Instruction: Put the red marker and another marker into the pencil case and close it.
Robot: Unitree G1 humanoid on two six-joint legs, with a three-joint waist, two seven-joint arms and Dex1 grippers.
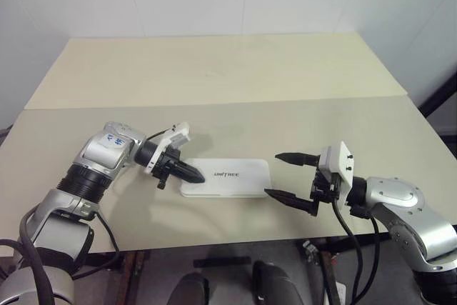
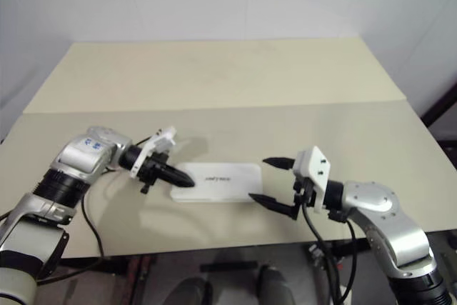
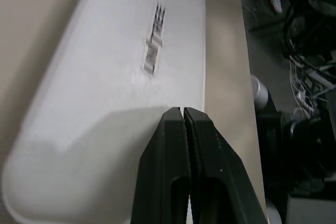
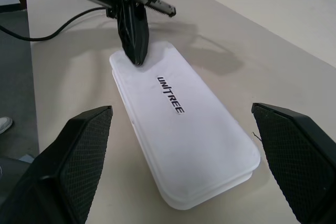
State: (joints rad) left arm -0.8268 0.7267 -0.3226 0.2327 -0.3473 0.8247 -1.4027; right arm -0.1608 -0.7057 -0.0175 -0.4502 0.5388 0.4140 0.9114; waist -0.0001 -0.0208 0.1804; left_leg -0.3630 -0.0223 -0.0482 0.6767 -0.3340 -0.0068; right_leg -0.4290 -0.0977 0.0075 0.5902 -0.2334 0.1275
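Observation:
The white pencil case [image 1: 232, 178] lies flat on the beige table with its lid down, dark lettering [image 4: 170, 94] facing up. My left gripper [image 1: 198, 175] is shut with nothing in it. Its tips rest at the lid's left end [image 4: 137, 59]; I cannot tell whether they touch it or hover just above it. My right gripper [image 1: 272, 173] stands open just off the case's right end, one finger [image 4: 79, 161] to each side of that end and apart from it. The red marker and the other marker are out of view.
The table [image 1: 214, 83] is two joined beige tops with a seam across the middle, and a white wall rises behind it. The case lies close to the front edge [image 1: 214, 237]. A black cable [image 2: 93, 212] from my left arm trails over the front left.

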